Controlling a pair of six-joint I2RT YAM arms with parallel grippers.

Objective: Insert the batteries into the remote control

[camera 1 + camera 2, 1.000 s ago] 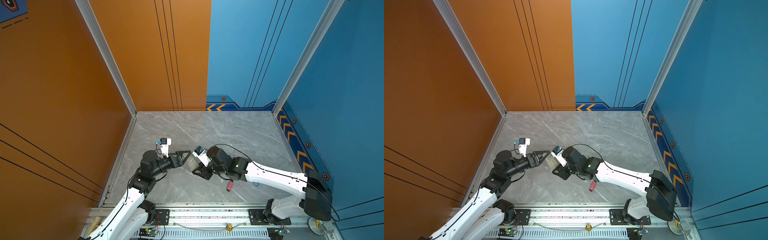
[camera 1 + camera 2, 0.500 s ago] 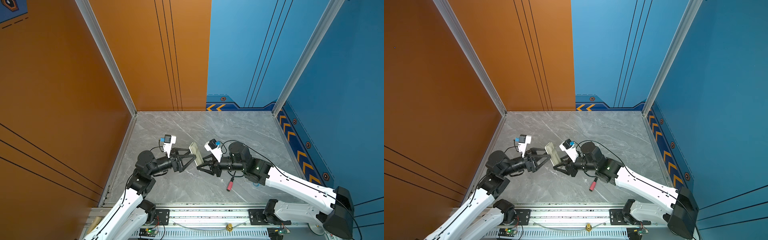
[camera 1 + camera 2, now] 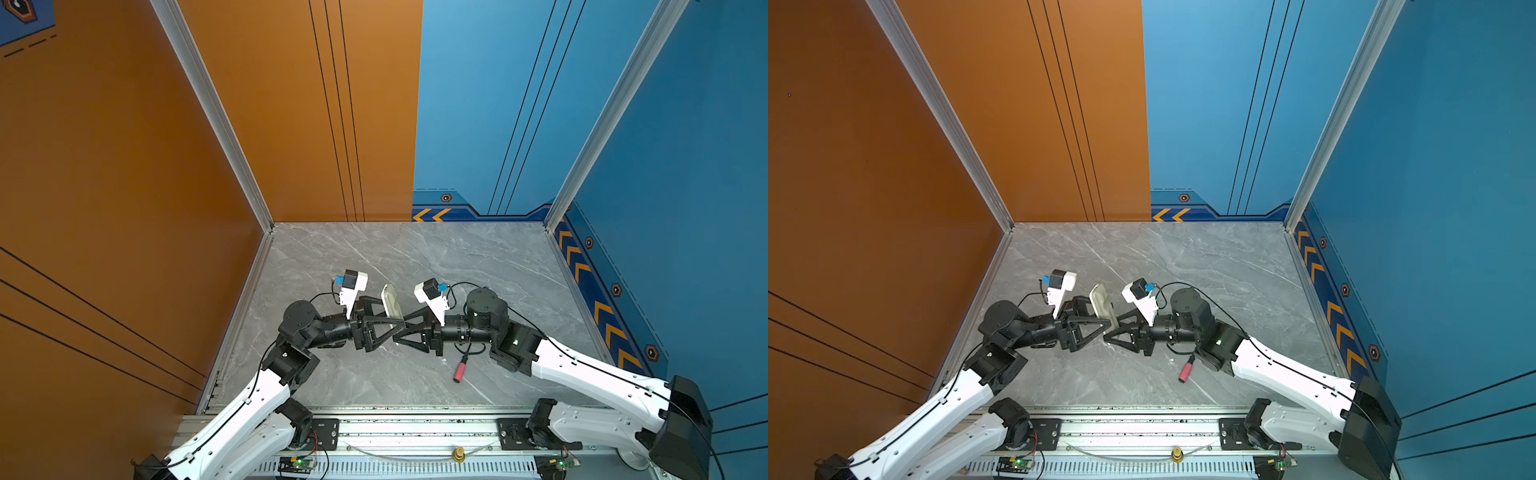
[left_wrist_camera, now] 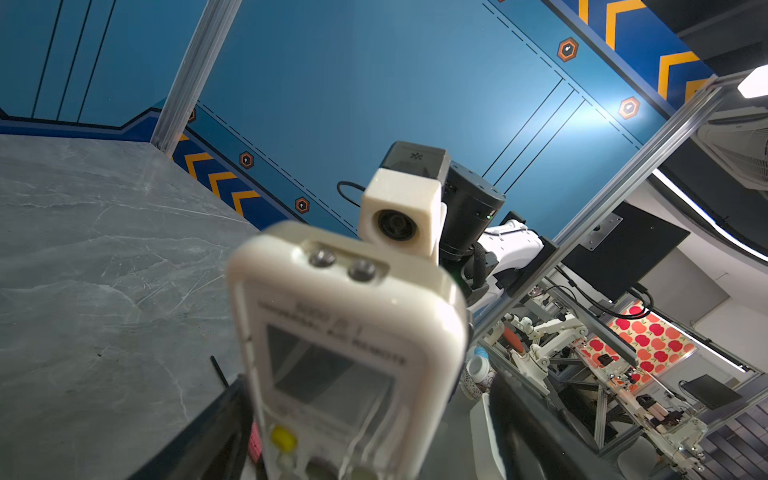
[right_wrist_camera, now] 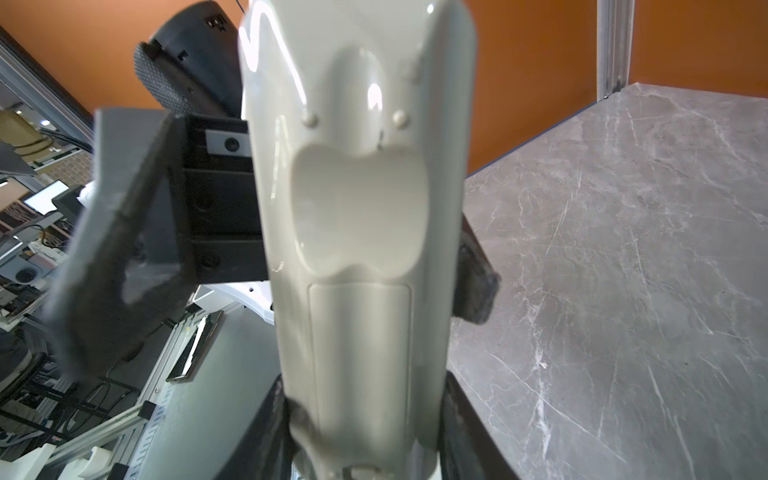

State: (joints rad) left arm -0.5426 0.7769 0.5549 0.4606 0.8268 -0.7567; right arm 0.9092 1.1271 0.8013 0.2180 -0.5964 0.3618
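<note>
Fingers [image 5: 465,436] of the right gripper [image 3: 400,332] squeeze the low end of the remote control [image 3: 390,301] and hold it up off the table [image 3: 478,266]. From there the remote rises and leans away toward the back wall, so its long side runs up and back, not flat. The screen end is on top. The plain back faces the right arm, and the battery cover [image 5: 361,353] looks shut and sits just above the right gripper's hold. The button side faces the left arm.

The left gripper [image 3: 390,316] comes in from the other side, a bit higher up the remote. Its fingers [image 5: 104,257] stand one on each side of the remote. They are spread apart, and there is a clear gap on one side. On the other side the finger is very close to the edge, but the right wrist view is too blurry to say if it touches.

Both grippers are at the remote, nose to nose in the middle of the table. I think the next move is the left gripper squeezing the sides.

No batteries show in any view. A pink screwdriver [image 3: 459,371] lies on the table by the right arm.
</note>
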